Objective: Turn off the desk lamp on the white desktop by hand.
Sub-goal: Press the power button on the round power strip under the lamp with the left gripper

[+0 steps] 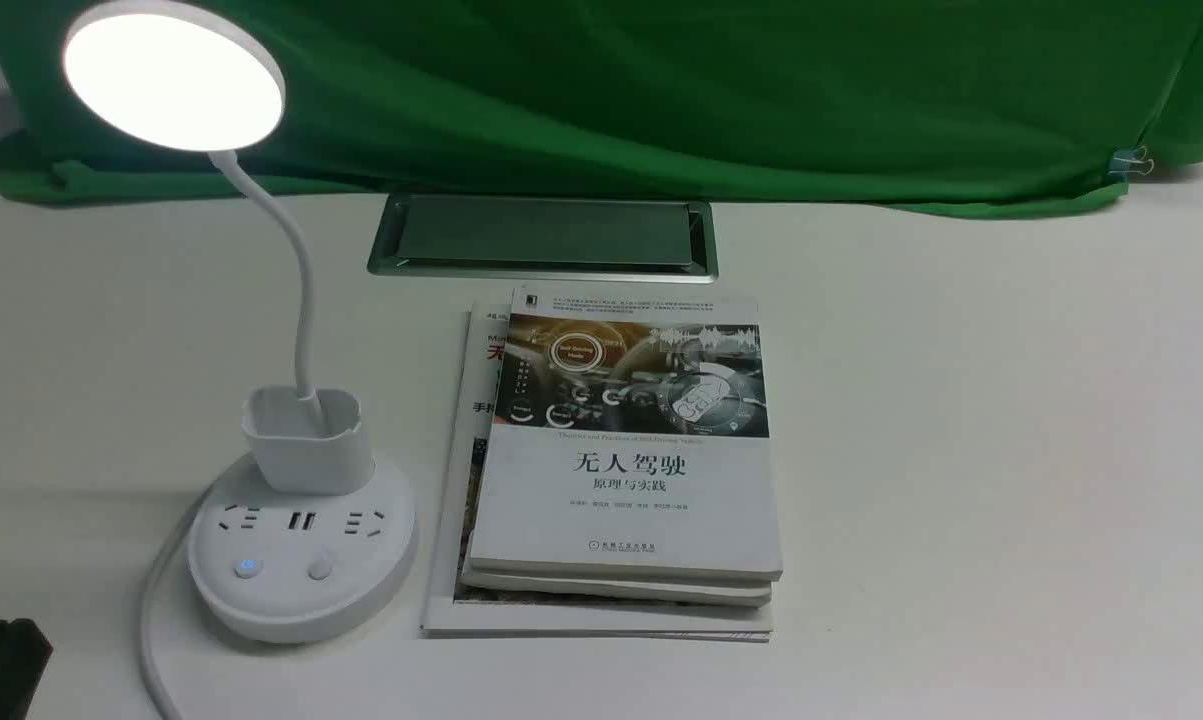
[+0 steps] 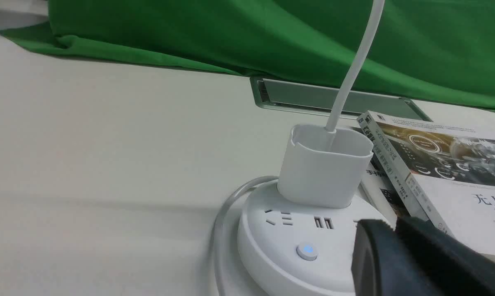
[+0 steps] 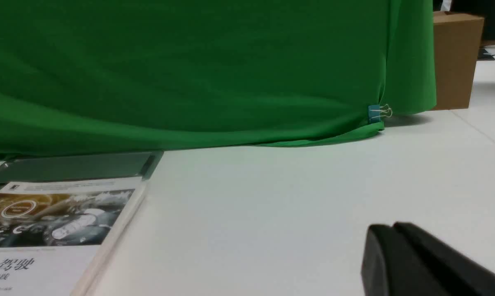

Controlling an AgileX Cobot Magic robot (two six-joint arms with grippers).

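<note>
Black fingertips of the left gripper (image 2: pixel 394 224) could press the unlit button (image 1: pixel 320 567) instead of the glowing one (image 1: pixel 248 568) if aimed slightly off; a sideways push might slide the base (image 1: pixel 291 610) or snag the cord (image 1: pixel 151 610). That gripper is closed, nothing between its fingers, low and near the base but apart from it. The right gripper (image 3: pixel 391 226), also closed and empty, points over the desk (image 3: pixel 251 222). The lamp (image 1: pixel 306 445), lit, stands on the left, beside the books (image 1: pixel 631 500).
</note>
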